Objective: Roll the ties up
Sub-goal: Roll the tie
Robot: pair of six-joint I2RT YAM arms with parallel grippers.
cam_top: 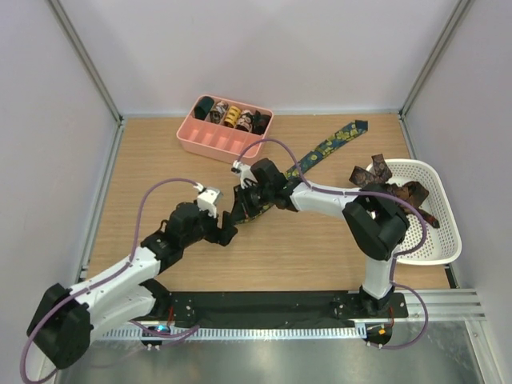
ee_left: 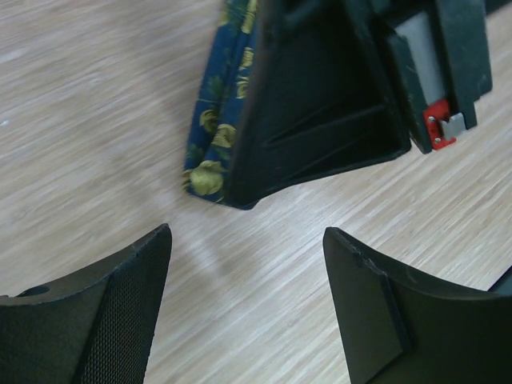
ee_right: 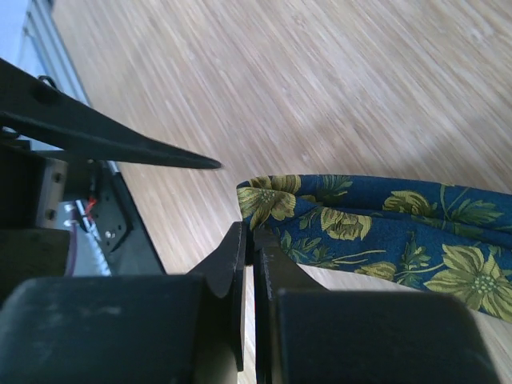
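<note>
Closest up, right gripper (ee_right: 250, 236) has its jaws pressed together on the very end of the navy tie (ee_right: 384, 232), the one with yellow-green flower print. That end looks doubled over where it is pinched, low over the table (cam_top: 320, 248).

From the pinch, the tie's long axis runs diagonally away toward the far right of the table. It lies flat, with its pointed tip up near the back edge.

The left gripper (ee_left: 246, 232) holds nothing and its jaws stand wide. It sits just beside the pinched end on the near-left side. The tie end lies straight ahead of the gap between its jaws and does not touch them. Both grippers are close to that end, but only the right one has contact.

Judgement: rolling has to start at this held end and travel along the diagonal toward the pointed tip. The left gripper is the one placed to steady or take over the first turn. No coil has formed yet.

Elsewhere, the pink tray (cam_top: 210, 144) at the back holds rolled ties (cam_top: 232, 116) in its far row. The white basket (cam_top: 444, 240) on the right holds loose ties (cam_top: 384, 180), brown and dark, that are not rolled.
</note>
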